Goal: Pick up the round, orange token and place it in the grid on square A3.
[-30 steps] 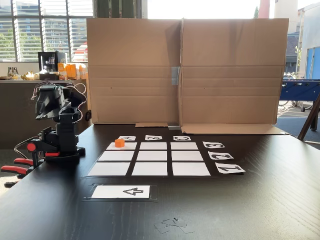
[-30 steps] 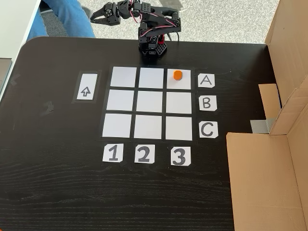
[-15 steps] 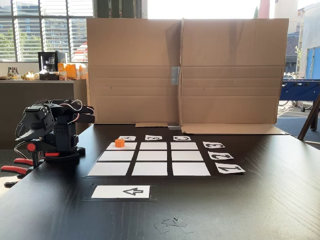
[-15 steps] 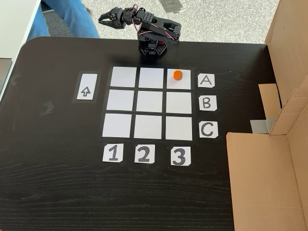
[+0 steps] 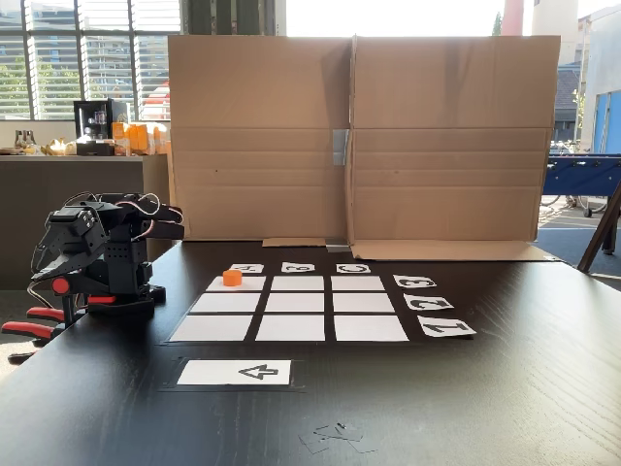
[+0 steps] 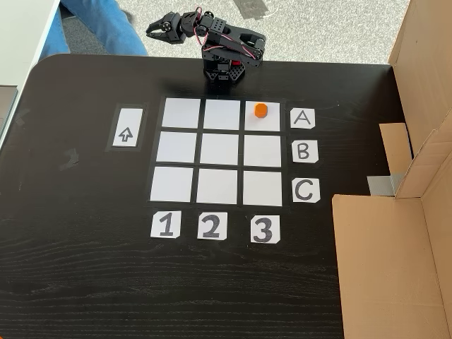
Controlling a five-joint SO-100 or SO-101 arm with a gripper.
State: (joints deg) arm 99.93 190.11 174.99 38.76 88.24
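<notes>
The orange token [image 6: 260,110] stands in square A3 [image 6: 272,122], the grid's [image 6: 219,148] corner cell beside the A card and in line with the 3 card. In the low fixed view the token [image 5: 232,278] sits on the far left cell [image 5: 254,284] of the grid [image 5: 291,303]. My arm is folded over its base at the table's edge. The gripper [image 6: 159,26] hangs past that edge, well apart from the token, its fingers slightly open with nothing between them. In the low view the gripper [image 5: 41,260] points mostly outward at the far left.
A white strip with a black arrow [image 6: 128,127] lies beside the grid. Letter and number cards [image 6: 302,151] edge it. Cardboard walls [image 5: 359,136] stand along one side. A person's blue-trousered leg [image 6: 99,25] is near the arm. Red clamps [image 5: 29,325] hold the base.
The arm dropped from its raised pose and folded down over its base, then shifted only slightly in the last half second. The token has not moved.
</notes>
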